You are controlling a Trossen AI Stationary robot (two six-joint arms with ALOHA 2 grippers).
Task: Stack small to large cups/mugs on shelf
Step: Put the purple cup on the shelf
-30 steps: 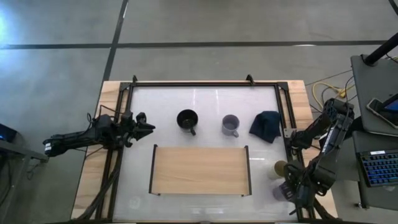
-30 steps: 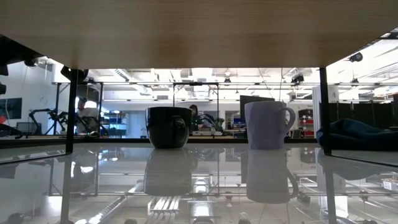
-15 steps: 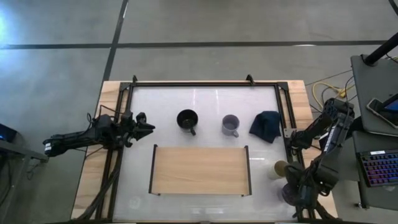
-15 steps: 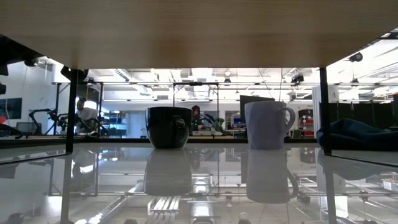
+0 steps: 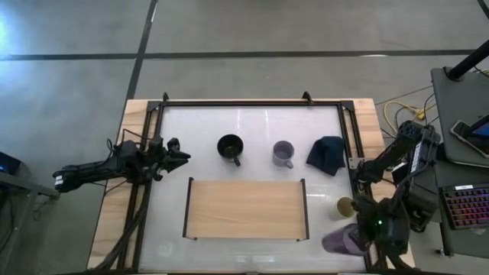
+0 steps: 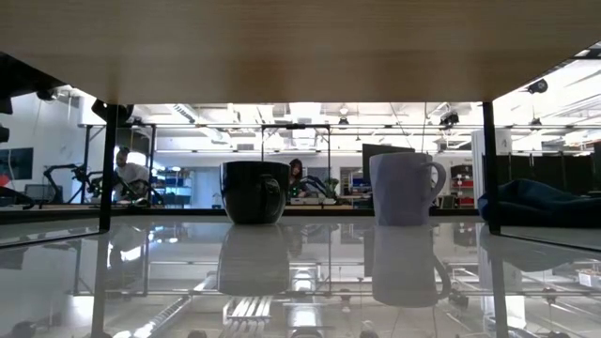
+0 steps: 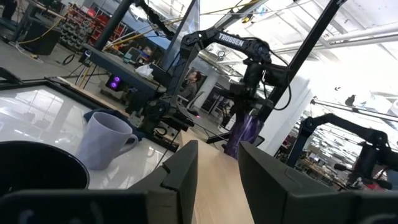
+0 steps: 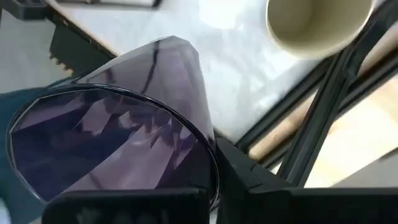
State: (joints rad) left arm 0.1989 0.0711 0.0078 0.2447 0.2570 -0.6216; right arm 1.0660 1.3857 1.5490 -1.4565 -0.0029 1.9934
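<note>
Right end effector (image 5: 359, 238) was clamped on the purple cup (image 5: 338, 241), tipped sideways off the counter (image 5: 252, 126), likely headed for the empty shelf (image 5: 244, 208). Left end effector (image 5: 180, 156) idled open beside the black mug (image 5: 229, 147).

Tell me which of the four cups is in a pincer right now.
The translucent purple faceted cup, tilted in the right pincer past the wooden shelf's right end. The black mug, grey-lavender mug and cream cup stand free.

Shelf (image 5: 244, 208) top bare; mugs (image 5: 231, 147) behind.
</note>
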